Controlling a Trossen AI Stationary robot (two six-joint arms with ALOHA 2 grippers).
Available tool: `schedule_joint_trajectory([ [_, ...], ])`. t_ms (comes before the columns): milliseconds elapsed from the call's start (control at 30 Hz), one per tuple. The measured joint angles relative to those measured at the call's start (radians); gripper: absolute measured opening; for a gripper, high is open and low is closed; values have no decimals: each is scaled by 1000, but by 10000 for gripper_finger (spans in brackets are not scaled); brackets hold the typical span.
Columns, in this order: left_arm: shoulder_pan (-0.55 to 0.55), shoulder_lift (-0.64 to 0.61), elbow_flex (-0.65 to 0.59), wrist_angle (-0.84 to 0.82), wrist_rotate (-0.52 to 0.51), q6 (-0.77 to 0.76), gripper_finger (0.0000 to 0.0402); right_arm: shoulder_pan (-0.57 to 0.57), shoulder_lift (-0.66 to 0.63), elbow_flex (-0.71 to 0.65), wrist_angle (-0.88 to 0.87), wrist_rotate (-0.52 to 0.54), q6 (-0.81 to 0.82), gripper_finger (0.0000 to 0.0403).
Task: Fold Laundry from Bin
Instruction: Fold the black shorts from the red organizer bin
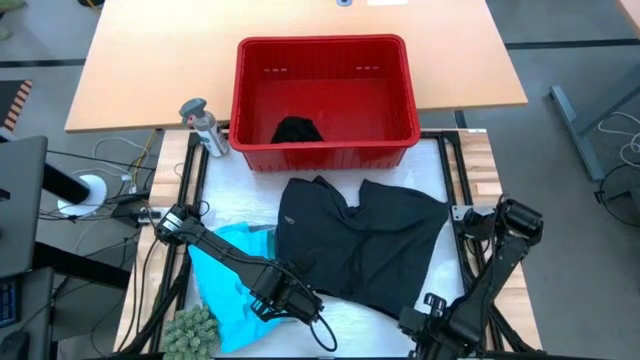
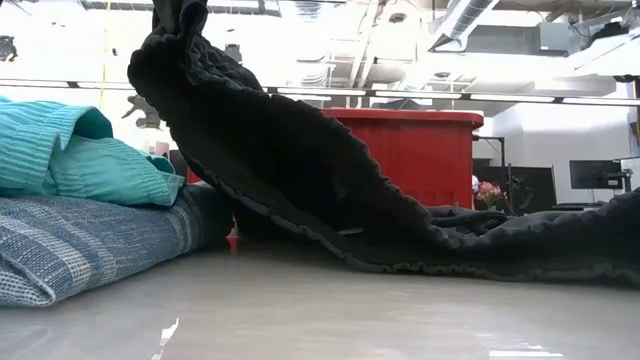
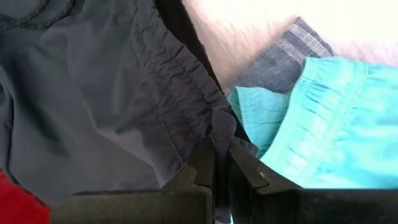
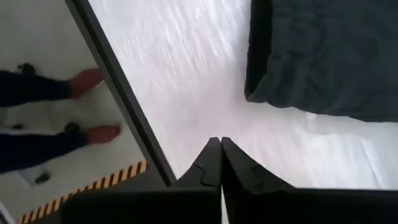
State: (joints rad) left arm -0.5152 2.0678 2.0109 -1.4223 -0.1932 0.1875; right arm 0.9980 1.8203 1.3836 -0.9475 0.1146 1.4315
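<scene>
From the high view you've got the black shorts (image 1: 365, 245) spread over the white work surface (image 1: 440, 160) just in front of the red bin (image 1: 325, 100), with one more black garment (image 1: 297, 129) sitting in the bin's bottom. The left gripper (image 1: 290, 297) sits at the shorts' near-left edge, right beside the turquoise garment (image 1: 225, 280), and the right gripper (image 1: 432, 318) waits at the near-right corner, clear of the cloth. There's also a grey bottle (image 1: 203, 125) off the bin's left side. In the low view the shorts hang up in a steep drape from a high point at the left, trailing down to the table, so I'd say it's light, floppy fabric that will sag and slide wherever you don't support it; the turquoise piece rests on the blue-grey striped garment (image 2: 90, 245). Left wrist view: your left fingers (image 3: 245, 171) are pinched on the gathered elastic waistband (image 3: 177, 106), which looks like the best spot to hold, thicker and less slippery than the thin panel. Right wrist view: the right pincer is closed with nothing in it, over bare table, near the shorts' waistband corner, and a person's feet (image 4: 93, 106) show beyond the table edge.
</scene>
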Motion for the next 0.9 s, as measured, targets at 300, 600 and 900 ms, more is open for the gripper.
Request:
schedule_joint_trajectory([
  [300, 0, 0, 0, 8, 0, 11, 0, -6, -2, 7, 9, 121, 30, 200],
  [600, 0, 0, 0, 8, 0, 13, 0, -93, 73, 7, -17, 92, -112, 310],
  [900, 0, 0, 0, -4, 1, 13, 0, -132, 131, 51, -48, 11, -116, 157],
])
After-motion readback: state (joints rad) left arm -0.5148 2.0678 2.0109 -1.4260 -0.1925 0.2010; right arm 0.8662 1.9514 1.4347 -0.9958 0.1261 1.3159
